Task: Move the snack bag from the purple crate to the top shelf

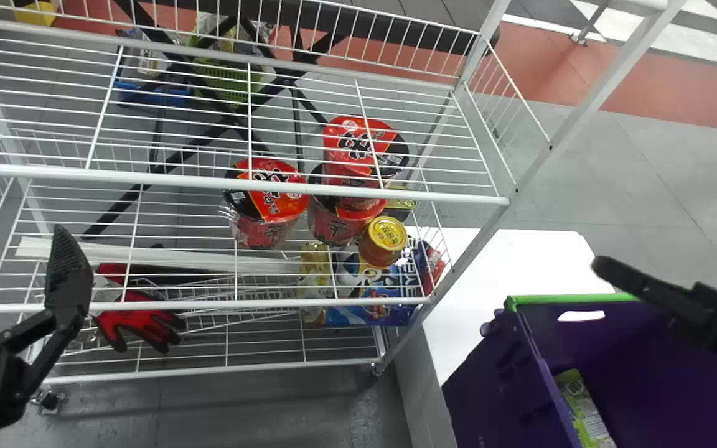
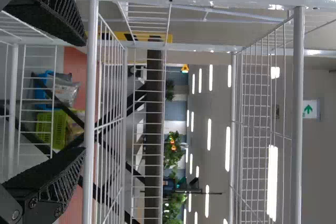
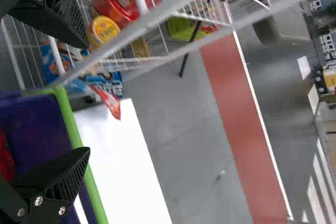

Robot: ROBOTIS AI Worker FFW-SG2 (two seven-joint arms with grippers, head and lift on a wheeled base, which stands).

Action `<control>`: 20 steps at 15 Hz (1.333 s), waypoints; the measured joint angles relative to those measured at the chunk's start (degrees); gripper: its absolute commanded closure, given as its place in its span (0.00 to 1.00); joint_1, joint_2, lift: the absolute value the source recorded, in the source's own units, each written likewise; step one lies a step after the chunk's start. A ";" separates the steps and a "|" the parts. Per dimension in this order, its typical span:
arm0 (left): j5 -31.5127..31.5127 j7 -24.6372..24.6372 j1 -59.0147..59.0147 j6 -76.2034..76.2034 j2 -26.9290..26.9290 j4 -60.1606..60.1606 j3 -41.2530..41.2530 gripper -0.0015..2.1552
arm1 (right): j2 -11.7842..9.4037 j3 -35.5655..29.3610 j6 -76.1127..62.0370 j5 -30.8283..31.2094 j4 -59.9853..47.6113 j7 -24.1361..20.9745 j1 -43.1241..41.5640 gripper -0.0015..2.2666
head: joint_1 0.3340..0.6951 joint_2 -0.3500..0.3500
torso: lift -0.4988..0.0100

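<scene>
Right gripper and left gripper gaped wide, empty; probable snack bag lay low beside the purple crate's wall, so a misaligned reach risked snagging the green rim or missing it.

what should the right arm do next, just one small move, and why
I'd probably ease the right gripper down into the purple crate, toward the green-and-white packet, which may be the snack bag. Its fingers are open with nothing between them, and the packet lies low inside, against the wall on the robot's left, seemingly well below them.
</scene>
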 measured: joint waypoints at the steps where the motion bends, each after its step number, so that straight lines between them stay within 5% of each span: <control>1: -0.44 0.53 0.20 0.22 0.00 -0.25 -0.18 0.05 | -2.75 -1.42 0.02 0.95 3.04 4.24 -1.28 0.05 | 1.00 0.00 | 0.08; 4: -1.81 1.33 0.60 0.56 0.04 -0.52 -0.65 0.05 | -10.64 -2.71 0.02 7.43 12.68 16.06 -2.88 0.07 | 1.00 0.00 | 0.08; 8: -1.97 1.56 0.64 3.11 -0.33 -0.93 -0.93 0.05 | -17.11 -0.70 0.02 17.86 25.54 32.18 -2.73 0.09 | 1.00 0.00 | 0.08; 15: -1.54 4.56 -1.00 13.69 -0.69 -1.65 -2.02 0.05 | -24.97 4.35 0.02 25.09 42.16 32.23 -1.68 0.10 | 1.00 0.00 | 0.08; 20: -0.93 4.50 -0.67 12.75 -0.36 -2.39 -2.17 0.05 | -25.46 11.22 -8.52 29.01 54.94 32.23 -2.18 0.10 | 1.00 0.00 | 0.08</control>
